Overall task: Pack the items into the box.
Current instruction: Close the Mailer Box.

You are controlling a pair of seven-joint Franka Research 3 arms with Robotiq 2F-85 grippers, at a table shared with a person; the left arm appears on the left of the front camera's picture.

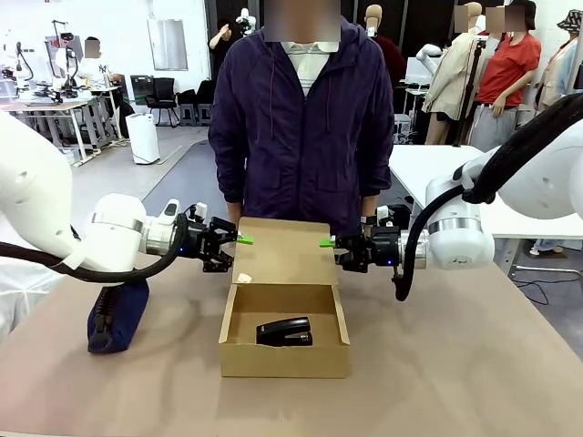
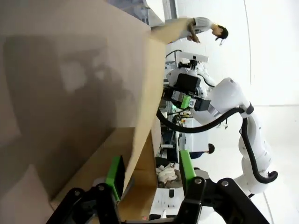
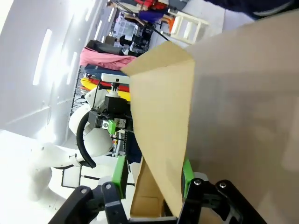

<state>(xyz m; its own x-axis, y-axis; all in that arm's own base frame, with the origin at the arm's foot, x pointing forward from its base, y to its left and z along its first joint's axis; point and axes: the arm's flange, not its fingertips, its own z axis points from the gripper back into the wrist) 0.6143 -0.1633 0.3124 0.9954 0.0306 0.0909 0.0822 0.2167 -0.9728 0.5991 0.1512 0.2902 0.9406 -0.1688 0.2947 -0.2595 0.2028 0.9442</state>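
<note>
Front view: stapler (image 1: 284, 331) lies crosswise in box (image 1: 284, 357).
Lid (image 1: 285, 251): upright between arms.
Left pincer (image 1: 239, 239): clamped on lid edge.
Right pincer (image 1: 327, 243): likewise.

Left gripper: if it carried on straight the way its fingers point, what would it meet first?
The box's raised lid: the left gripper already straddles its side edge, so the cardboard would slide deeper between the fingers.

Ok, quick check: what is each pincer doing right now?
Left pincer: closed on the left edge of the box lid.
Right pincer: closed on the lid's right edge.
</note>
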